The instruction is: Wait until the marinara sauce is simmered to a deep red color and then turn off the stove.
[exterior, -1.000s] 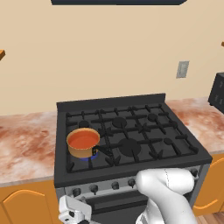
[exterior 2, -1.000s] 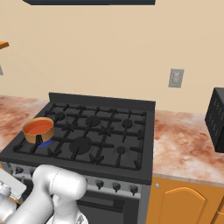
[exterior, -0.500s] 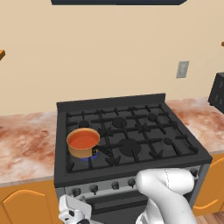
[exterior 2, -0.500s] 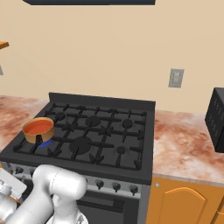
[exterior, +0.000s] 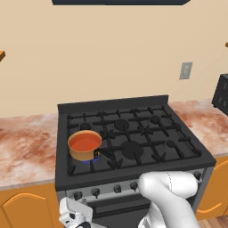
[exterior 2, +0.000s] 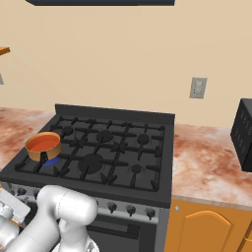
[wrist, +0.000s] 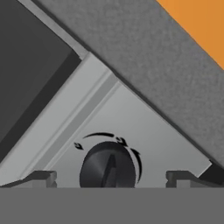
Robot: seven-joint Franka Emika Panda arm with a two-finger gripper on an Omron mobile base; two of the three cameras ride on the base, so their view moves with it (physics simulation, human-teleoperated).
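The marinara sauce (exterior: 84, 141) (exterior 2: 43, 143) is a flat orange-red disc in a small orange-tan saucepan (exterior: 83, 153) on the front left burner of the stove (exterior: 147, 129) (exterior 2: 115, 145). A blue flame (exterior: 90, 160) shows under the pan. My gripper (exterior: 73, 217) hangs low in front of the stove's silver front, at its left end. In the hand view my gripper (wrist: 111, 178) is open, its fingertips (wrist: 41, 177) wide apart on either side of a dark round knob (wrist: 108, 168), without touching it.
Marbled counters flank the stove on the left (exterior: 24, 151) and the right (exterior 2: 206, 167), over orange cabinets (exterior 2: 206, 231). A black appliance (exterior 2: 243, 133) stands on the right counter. A wall outlet (exterior: 185, 70) is behind. Several more knobs (exterior 2: 130, 210) line the front.
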